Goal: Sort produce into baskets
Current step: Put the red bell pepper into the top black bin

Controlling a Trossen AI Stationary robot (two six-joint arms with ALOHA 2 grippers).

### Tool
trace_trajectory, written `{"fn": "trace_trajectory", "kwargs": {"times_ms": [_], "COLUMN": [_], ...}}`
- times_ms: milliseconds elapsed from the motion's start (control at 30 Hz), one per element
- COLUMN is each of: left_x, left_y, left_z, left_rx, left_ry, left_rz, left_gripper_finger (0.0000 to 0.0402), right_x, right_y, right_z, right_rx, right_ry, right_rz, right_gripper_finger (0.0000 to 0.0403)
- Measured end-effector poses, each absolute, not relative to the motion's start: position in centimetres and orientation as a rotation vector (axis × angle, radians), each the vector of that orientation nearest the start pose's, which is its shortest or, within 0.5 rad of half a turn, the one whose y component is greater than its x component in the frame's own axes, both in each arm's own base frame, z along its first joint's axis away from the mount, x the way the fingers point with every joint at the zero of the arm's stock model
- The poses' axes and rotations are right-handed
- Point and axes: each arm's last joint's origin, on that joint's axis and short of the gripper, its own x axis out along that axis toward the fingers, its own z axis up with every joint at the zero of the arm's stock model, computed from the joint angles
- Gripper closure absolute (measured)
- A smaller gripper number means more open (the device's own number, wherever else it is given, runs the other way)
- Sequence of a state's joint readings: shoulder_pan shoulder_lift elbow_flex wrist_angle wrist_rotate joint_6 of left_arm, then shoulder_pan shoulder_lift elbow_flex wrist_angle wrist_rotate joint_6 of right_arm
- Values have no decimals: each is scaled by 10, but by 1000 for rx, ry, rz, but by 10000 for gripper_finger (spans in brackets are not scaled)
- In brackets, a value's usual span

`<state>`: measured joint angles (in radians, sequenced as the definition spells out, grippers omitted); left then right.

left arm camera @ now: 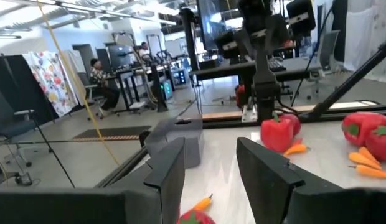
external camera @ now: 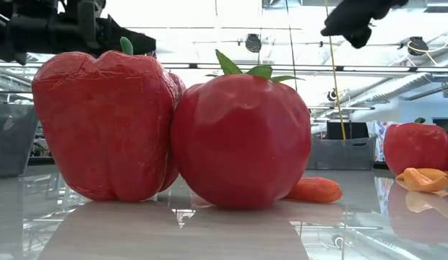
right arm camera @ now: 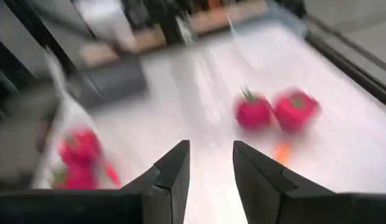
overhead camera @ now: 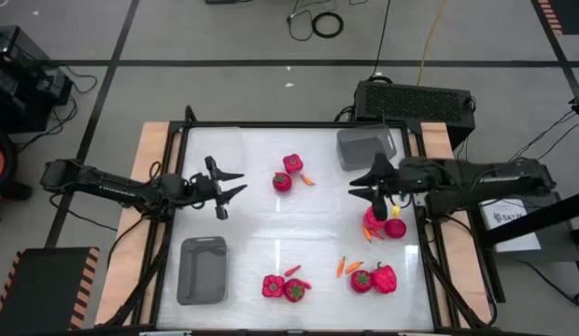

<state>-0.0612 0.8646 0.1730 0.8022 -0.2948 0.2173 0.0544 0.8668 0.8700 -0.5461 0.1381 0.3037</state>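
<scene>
High view: left gripper (overhead camera: 230, 187) is seen partly open, empty, above the table's (overhead camera: 271, 233) left half. Right gripper (overhead camera: 367, 184) is likewise parted, empty, beside peppers (overhead camera: 375, 224) at the right edge; grey basket (overhead camera: 366, 147) lies beyond it.

Low view: a pepper (external camera: 105, 123) and round fruit (external camera: 242, 141) are seen touching.

Wrist views: fingers (left arm camera: 171, 171) (right arm camera: 174, 171) are parted, nothing between.

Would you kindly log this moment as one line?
left gripper: open, empty | right gripper: open, empty | produce: on table | baskets: empty
</scene>
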Motion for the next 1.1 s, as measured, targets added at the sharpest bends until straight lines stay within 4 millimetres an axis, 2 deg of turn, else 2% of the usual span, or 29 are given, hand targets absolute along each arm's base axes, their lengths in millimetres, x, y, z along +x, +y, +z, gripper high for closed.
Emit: {"fn": "trace_trajectory", "kwargs": {"times_ms": [167,333,500,667,867,1000,1100], "left_x": [179,194,212,228,234,234,234], "left_y": [-3,-6,-11,-13,-13,-13,-14], "left_z": [201,204,209,212,209,208,207], "left_rx": [197,202,162,139,120,96,96], "left_ry": [-104,-73,-53,30,72,77,92], "left_rz": [223,209,182,171,167,146,145], "left_gripper_finger": [234,171,96,44,28,27,27], "right_x": [191,212,228,239,252,260,266], "right_y": [6,7,11,12,13,15,15], "right_z": [339,341,318,292,267,250,238], "right_rx": [163,196,216,184,232,358,355], "right_ry": [817,1050,1289,1528,1720,1852,1915], "right_rz": [-207,-263,-213,-222,-225,-212,-209], "right_gripper_finger": [261,190,108,50,18,12,12]}}
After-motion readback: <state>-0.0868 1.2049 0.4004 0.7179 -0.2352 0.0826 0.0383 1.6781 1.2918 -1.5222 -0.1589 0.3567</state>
